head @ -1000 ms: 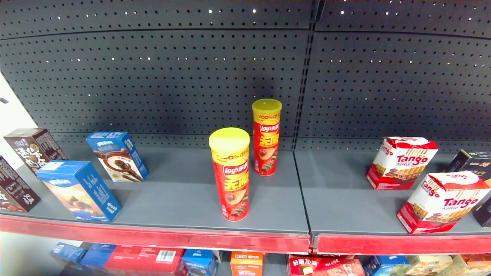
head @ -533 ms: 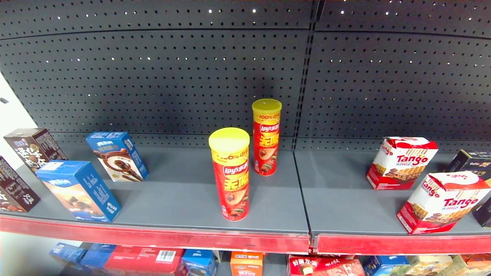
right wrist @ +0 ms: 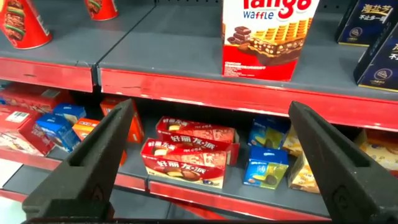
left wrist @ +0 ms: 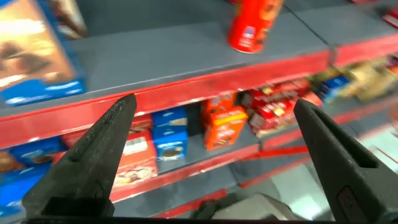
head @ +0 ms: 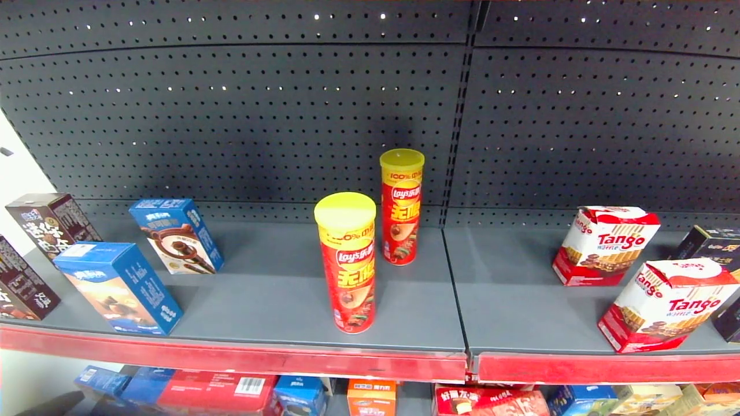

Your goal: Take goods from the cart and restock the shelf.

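Two red chip cans with yellow lids stand upright on the grey shelf (head: pixel 272 300): a front can (head: pixel 348 266) near the edge and a back can (head: pixel 400 208) by the pegboard. My left gripper (left wrist: pixel 211 155) is open with nothing between its fingers. It hangs in front of the shelf's red edge strip (left wrist: pixel 186 87), below the front can's base (left wrist: pixel 252 28). My right gripper (right wrist: pixel 214 162) is also open and holds nothing. It faces the lower shelf below a wafer box (right wrist: pixel 267 37).
Two blue boxes (head: pixel 118 287) and dark boxes (head: pixel 52 222) stand at the shelf's left. Two wafer boxes (head: pixel 665 304) and dark boxes (head: pixel 714 242) stand at its right. Bare shelf lies on both sides of the cans. The lower shelf holds red boxes (right wrist: pixel 186 155) and several other packs.
A dark shape has come into the bottom left corner of the head view. The goods on the shelf have not moved.
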`<state>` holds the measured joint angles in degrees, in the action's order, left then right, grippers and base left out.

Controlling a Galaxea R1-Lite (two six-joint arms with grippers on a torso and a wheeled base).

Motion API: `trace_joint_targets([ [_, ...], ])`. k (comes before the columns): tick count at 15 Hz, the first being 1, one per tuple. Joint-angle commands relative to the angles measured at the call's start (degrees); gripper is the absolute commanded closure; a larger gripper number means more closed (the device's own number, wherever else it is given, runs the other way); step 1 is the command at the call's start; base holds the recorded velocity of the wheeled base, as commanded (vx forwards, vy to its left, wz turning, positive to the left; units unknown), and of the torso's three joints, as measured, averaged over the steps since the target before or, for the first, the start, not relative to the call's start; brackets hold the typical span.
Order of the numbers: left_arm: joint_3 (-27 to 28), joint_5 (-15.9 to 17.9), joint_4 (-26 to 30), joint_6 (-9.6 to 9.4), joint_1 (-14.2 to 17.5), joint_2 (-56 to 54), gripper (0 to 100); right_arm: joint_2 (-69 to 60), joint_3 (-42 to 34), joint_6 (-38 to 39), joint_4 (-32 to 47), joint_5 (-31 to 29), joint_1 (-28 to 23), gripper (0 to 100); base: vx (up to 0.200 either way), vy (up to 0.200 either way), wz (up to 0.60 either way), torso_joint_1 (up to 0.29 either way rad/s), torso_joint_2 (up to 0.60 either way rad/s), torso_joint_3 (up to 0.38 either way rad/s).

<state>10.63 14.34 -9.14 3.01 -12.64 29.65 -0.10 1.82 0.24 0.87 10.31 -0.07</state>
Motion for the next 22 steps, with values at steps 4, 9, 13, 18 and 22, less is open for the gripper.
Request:
trace_joint_targets([
  [4,7.74,0.43,-2.28,-0.02,-7.13,15.7,0,0.1,0.03,-0.95,0.01,0.06,0.07,0,0.0,0.0,0.0,0.0,0.0,0.0],
  [9,6.33,-0.19,-31.81,0.33,-3.27,45.06,0,0.1,-0.06,-2.0,0.01,-0.03,0.07,0,0.0,0.0,0.0,0.0,0.0,0.0],
  [13,6.68,-4.76,-39.46,-0.02,-1.6,53.58,0,0.1,-0.06,-2.0,0.01,-0.03,0.07,0,0.0,0.0,0.0,0.0,0.0,0.0],
  [18,6.68,-7.39,-41.92,-0.02,-4.23,57.45,0,0.1,0.03,-2.09,0.01,-0.03,0.07,0,0.0,0.0,0.0,0.0,0.0,0.0],
  [22,7.12,-7.57,-47.81,-0.11,-5.9,62.64,0,0.1,0.03,-2.79,0.01,-0.03,0.07,0,0.0,0.0,0.0,0.0,0.0,0.0],
])
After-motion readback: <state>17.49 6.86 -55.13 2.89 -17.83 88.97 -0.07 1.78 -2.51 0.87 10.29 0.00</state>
